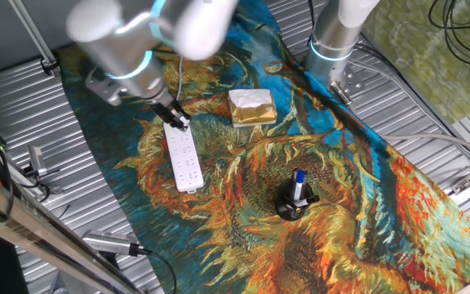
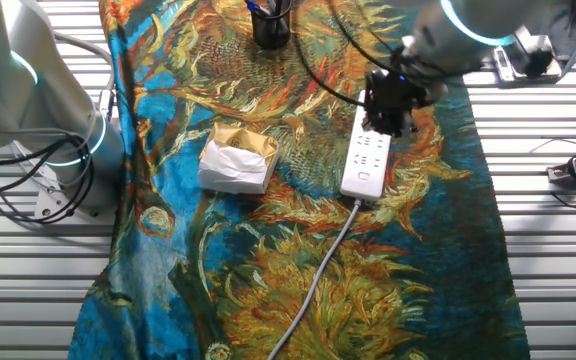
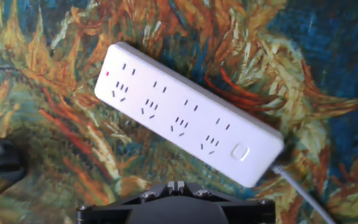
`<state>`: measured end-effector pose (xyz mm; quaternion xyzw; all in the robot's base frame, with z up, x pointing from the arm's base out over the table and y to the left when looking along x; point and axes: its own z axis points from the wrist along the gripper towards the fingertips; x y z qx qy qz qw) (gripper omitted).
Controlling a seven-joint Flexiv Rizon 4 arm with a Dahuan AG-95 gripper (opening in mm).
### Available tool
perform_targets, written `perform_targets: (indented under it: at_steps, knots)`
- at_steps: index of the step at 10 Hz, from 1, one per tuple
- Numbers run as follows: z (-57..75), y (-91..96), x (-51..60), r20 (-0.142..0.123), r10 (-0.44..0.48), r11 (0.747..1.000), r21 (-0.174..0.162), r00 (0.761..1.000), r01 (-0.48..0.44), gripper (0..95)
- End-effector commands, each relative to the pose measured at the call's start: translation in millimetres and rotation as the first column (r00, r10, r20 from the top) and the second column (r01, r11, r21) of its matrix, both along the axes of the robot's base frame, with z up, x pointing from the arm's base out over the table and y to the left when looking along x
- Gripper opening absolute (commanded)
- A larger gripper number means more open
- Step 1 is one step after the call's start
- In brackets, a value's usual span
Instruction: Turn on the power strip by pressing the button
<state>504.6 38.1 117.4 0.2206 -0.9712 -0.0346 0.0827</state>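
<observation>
White power strip [image 3: 182, 115] shows fully; fingers [image 1: 178, 122] closed together.

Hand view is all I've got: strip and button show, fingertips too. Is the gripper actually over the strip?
Observer: Yes. In both fixed views the gripper hangs over the power strip. It does not touch.
Operator: Anything close by that it could hit?
Observer: A gold foil-wrapped block lies on the cloth beside the strip, clearly apart from it.
</observation>
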Motion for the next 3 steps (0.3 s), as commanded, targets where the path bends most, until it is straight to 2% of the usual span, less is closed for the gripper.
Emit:
perform_targets:
  at_steps: [1,3]
  knots:
    - [0.9,3.8,7.5,0.018,0.036,0.999,-0.002,0.999,-0.036,0.0]
    - [1.0,3.8,7.4,0.014,0.037,0.999,-0.001,0.999,-0.037,0.0]
